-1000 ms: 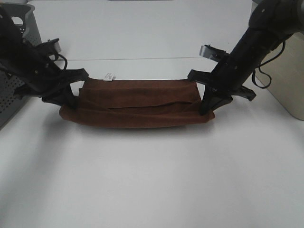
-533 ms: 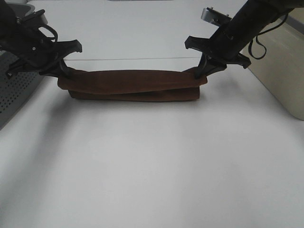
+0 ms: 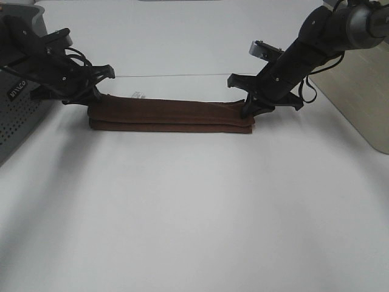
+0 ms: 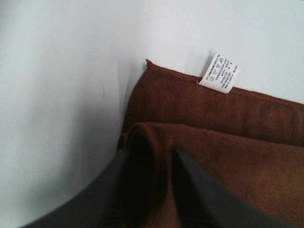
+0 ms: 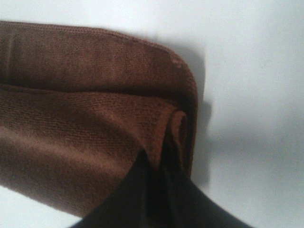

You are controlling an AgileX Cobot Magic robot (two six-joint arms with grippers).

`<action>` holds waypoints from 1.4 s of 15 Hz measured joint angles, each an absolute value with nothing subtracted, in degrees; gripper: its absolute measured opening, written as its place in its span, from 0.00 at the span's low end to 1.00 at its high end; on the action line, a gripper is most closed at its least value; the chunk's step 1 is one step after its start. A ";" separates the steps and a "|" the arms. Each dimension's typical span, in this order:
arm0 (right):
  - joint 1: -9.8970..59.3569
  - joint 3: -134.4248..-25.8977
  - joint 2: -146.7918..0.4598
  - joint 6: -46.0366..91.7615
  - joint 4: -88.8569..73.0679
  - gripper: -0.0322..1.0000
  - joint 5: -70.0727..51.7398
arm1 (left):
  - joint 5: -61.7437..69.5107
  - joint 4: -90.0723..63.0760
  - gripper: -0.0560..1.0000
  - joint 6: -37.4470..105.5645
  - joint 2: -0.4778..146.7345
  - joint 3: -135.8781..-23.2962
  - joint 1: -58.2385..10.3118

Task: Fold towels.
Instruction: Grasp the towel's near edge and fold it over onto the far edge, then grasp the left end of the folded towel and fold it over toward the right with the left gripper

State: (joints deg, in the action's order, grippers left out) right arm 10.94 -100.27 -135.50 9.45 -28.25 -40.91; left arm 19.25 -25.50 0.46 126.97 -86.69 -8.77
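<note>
The dark reddish-brown towel point(image 3: 170, 114) lies folded lengthwise into a long narrow strip on the white table point(image 3: 194, 207). Its small white tag point(image 3: 138, 95) shows at the far left edge, also in the left wrist view point(image 4: 218, 72). My left gripper point(image 3: 92, 96) is shut on the towel's left end; the left wrist view shows a fold of towel point(image 4: 213, 142) pinched between its fingers point(image 4: 190, 190). My right gripper point(image 3: 248, 112) is shut on the towel's right end; in the right wrist view the towel point(image 5: 85, 104) is clamped between the fingers point(image 5: 137, 194).
A grey perforated bin point(image 3: 15, 115) stands at the left edge of the table. A beige box point(image 3: 361, 91) stands at the right edge. A seam in the table point(image 3: 176, 76) runs just behind the towel.
Both grippers carried the towel's near edge up and back over the far edge, then lowered it. The towel went from a wide draped shape to a narrow flat strip.
</note>
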 joint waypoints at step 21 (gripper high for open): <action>10.94 -100.78 -130.46 9.45 -23.66 0.88 -42.00 | 44.40 -22.75 0.78 0.00 137.28 -105.14 -5.73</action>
